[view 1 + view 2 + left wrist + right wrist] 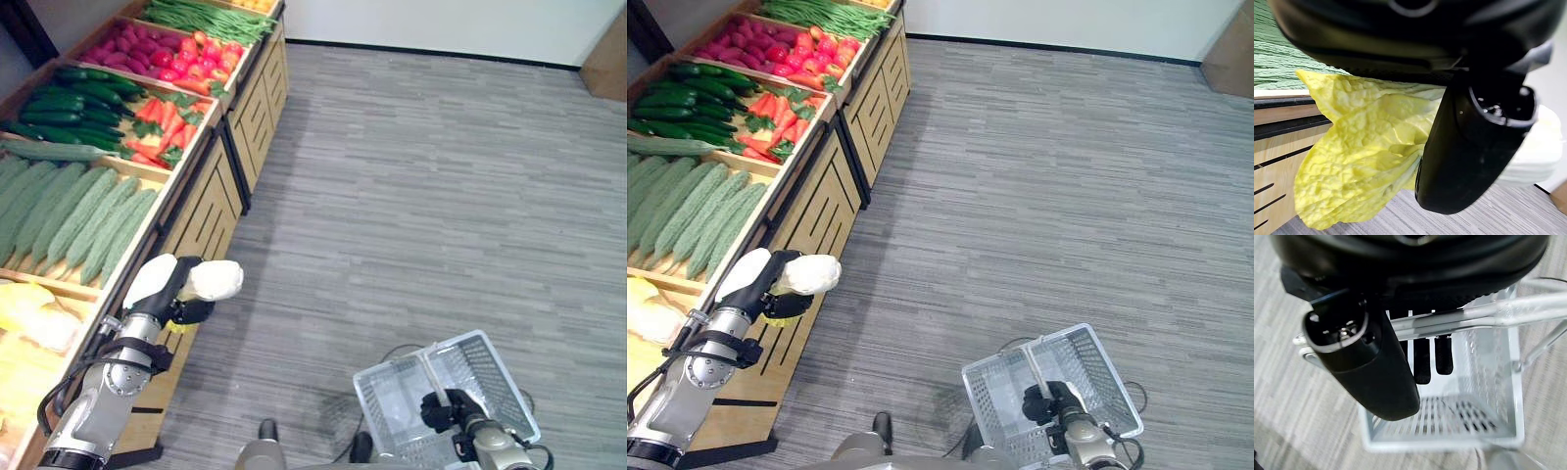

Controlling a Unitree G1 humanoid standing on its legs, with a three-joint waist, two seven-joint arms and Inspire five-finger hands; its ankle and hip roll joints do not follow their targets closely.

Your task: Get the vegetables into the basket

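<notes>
Since my left hand (186, 289) at the lower left of the frame is only curled on a floppy yellow-green cabbage (1366, 152), pinched against the thumb over the floor beside the wooden shelf (211, 211), I reckon the leaf could tear or slip out on the way across. The basket (490, 367) hangs at the lower right, empty as far as I can see, my right hand (446, 409) wrapped round its handle. If it swings, the drop could miss it.
</notes>
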